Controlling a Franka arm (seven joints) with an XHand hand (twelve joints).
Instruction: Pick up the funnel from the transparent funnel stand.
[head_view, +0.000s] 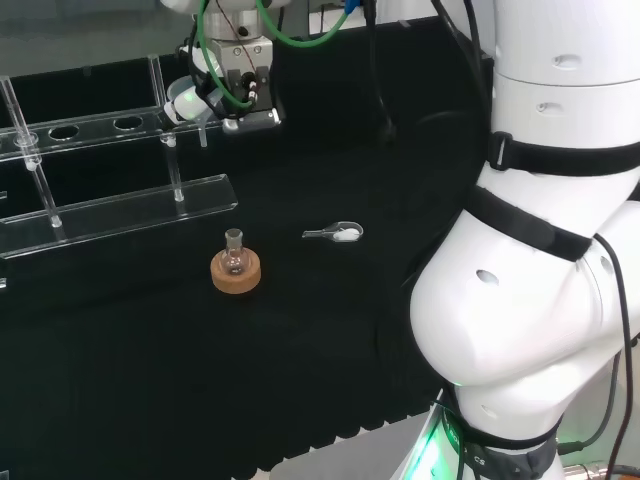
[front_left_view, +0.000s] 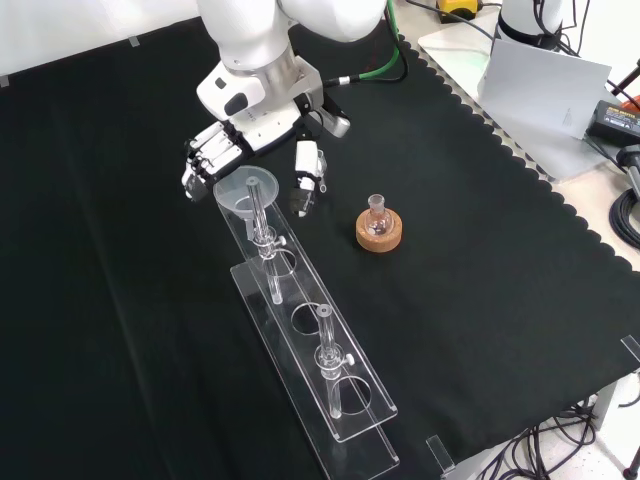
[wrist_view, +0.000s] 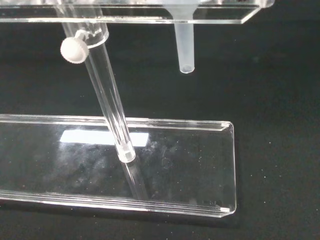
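In the front view, the hand (front_left_view: 250, 150) is seen at the far end of the clear stand (front_left_view: 345, 395), with dark-tipped fingers (front_left_view: 205, 160) spread at the 10 o'clock side of the funnel (front_left_view: 246, 192) and the thumb (front_left_view: 305, 180) hanging at its 3 o'clock side. The fingers are held nearly straight, on either side of the funnel's bowl; contact with it cannot be told. The hand is thus seen open, with nothing gripped.

The funnel is seated in the end hole of the stand's upper shelf, its wide bowl above the shelf and its stem passed down through it. In the wrist view, the stem (wrist_view: 184, 47) is seen hanging below the shelf (wrist_view: 215, 15), its tip well clear of the base plate (wrist_view: 190, 160). A clear post (wrist_view: 107, 105) with a white knob (wrist_view: 75, 49) is seen rising from that plate.

At the funnel's 4 o'clock in the front view, a small flask (front_left_view: 377, 212) is stood upright in a cork ring (front_left_view: 380, 235) on the cloth (front_left_view: 480, 250), apart from the stand. In the head view, a small spoon (head_view: 335, 234) is seen lying at the flask's 3 o'clock, and the hand is found at 12 o'clock, above the stand's right end.
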